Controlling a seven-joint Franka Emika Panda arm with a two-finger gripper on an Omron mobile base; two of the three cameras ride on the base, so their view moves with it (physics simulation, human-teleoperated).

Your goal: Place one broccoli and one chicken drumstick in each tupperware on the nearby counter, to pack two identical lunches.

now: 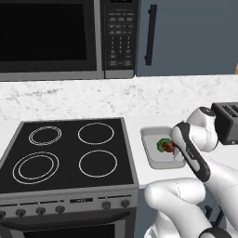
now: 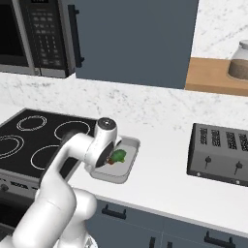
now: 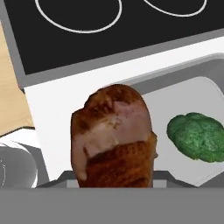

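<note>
Nearest the hand camera, the gripper [image 3: 114,186] is closed on a chicken drumstick [image 3: 114,138], the plump reddish-brown end filling the foreground; the fingertips themselves are hidden behind the meat. Just beyond and to one side, a broccoli [image 3: 196,136] floret already lies on the floor of a light-grey tupperware [image 3: 175,94], which sits on the white surface [image 3: 57,105] just beside the black stovetop [image 3: 109,30]. From the right base camera the arm reaches over that same tupperware [image 2: 130,167], with green and a touch of red visible at the hand; the drumstick appears held above the container, not yet resting in it, though exact height cannot be judged. Farther along the surface stands the grey toaster [image 2: 220,154], well apart from the container; behind are the marbled backsplash, the microwave [image 1: 65,37] and a wooden shelf [image 2: 213,77] carrying a jar [image 2: 240,60]. Step in hand, by judgement: delivering the drumstick to the container that already has its broccoli. Next move likely calls for centring over the bare floor beside the floret, lowering, then releasing without knocking the broccoli or catching the rim.
</note>
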